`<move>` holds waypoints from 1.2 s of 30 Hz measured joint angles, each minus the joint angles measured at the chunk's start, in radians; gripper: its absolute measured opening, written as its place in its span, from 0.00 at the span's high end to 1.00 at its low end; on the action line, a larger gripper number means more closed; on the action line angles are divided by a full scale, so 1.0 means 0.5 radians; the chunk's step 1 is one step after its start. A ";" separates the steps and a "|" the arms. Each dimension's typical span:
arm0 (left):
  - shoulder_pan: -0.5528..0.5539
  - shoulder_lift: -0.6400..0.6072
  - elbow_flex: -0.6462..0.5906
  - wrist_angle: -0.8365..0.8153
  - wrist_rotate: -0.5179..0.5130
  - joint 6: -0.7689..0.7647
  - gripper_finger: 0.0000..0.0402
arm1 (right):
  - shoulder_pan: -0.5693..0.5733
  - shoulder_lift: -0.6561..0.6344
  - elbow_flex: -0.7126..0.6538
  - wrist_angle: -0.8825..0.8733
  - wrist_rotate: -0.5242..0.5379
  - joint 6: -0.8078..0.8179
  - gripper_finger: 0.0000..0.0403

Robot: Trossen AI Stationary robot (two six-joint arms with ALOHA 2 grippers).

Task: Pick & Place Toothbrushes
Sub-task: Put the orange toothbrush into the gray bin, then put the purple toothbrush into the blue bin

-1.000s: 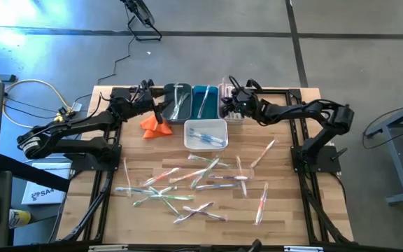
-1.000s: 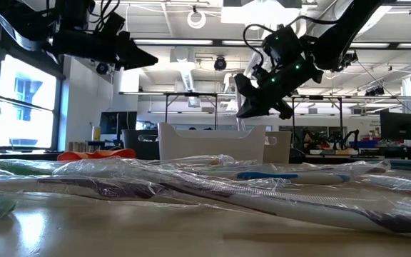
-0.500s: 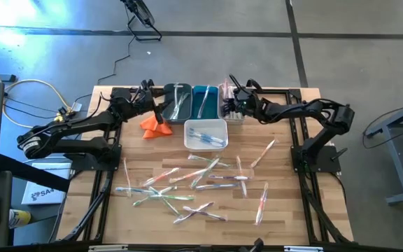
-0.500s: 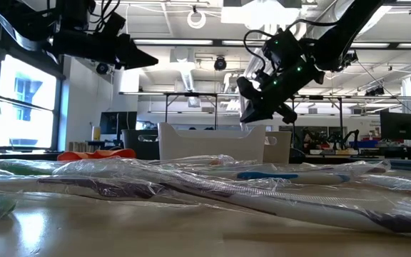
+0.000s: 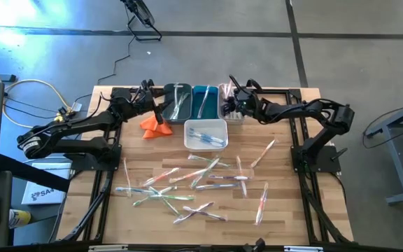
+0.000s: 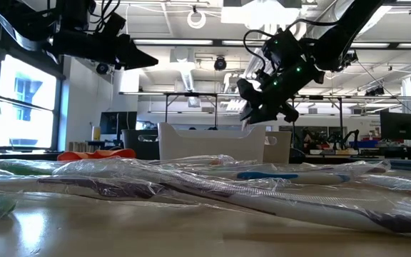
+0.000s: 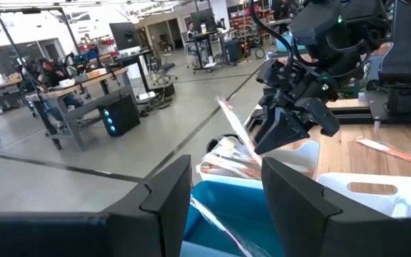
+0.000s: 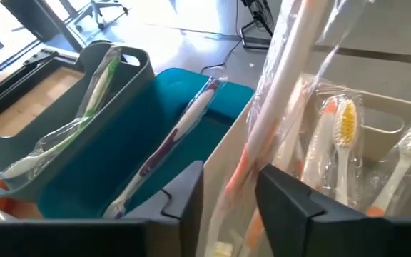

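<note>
We have the right gripper [image 5: 231, 105] at the twelve o'clock edge of the table [image 5: 285, 210], directly above the clear bin [image 5: 232, 115]. Its jaws are parted, and an orange-handled toothbrush [image 8: 280, 86] in its clear wrapper stands between them, tilted, with its lower end down among the orange toothbrushes [image 8: 337, 143] already in that bin. We cannot tell whether the jaws are touching it.

The main risk, as we judge it, is that the wrapper clings to a jaw, so the brush lifts out when the arm pulls away. It could also lean against the bin wall and tip over it into the teal bin [image 5: 203, 102] just beside at nine o'clock, which holds a purple-and-white toothbrush [image 8: 168, 146]. That would mix the colours.

The left gripper [image 5: 161, 113] hangs over the grey bin [image 5: 178, 102], jaws wide and holding nothing. The two arms are close, so a wide retreat by the right arm might brush the left one.

A white bin [image 5: 206, 134] sits nearer the centre, and many loose toothbrushes [image 5: 187, 183] lie crossed toward six o'clock. They overlap, so a later grasp may drag a neighbour along.
</note>
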 joint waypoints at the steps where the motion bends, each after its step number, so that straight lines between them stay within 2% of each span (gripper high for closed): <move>1: 0.000 0.000 0.000 0.000 0.000 0.000 0.58 | 0.000 0.000 0.000 0.000 0.000 0.004 0.67; 5: 0.000 0.001 0.000 0.000 0.000 0.000 0.58 | 0.000 0.000 0.000 -0.002 -0.029 0.009 0.65; 10: 0.000 0.000 0.000 -0.001 0.002 0.000 0.58 | -0.014 0.000 0.000 -0.119 -0.227 0.055 0.67; 12: 0.000 0.001 0.000 -0.002 0.006 0.000 0.58 | -0.011 0.000 0.000 -0.161 -0.165 0.082 0.68; 16: 0.000 0.000 0.000 -0.002 0.005 0.000 0.58 | 0.012 0.000 0.000 -0.148 0.154 0.036 0.71; 18: 0.000 0.001 0.000 -0.006 0.005 0.000 0.58 | 0.012 -0.001 0.000 -0.110 0.219 -0.007 0.71; 29: 0.000 0.001 0.000 -0.013 0.004 0.072 0.58 | 0.001 -0.008 0.000 -0.062 0.174 -0.040 0.73; 36: 0.000 0.000 0.000 -0.035 0.002 0.107 0.58 | 0.021 -0.135 0.000 -0.035 0.104 -0.111 0.78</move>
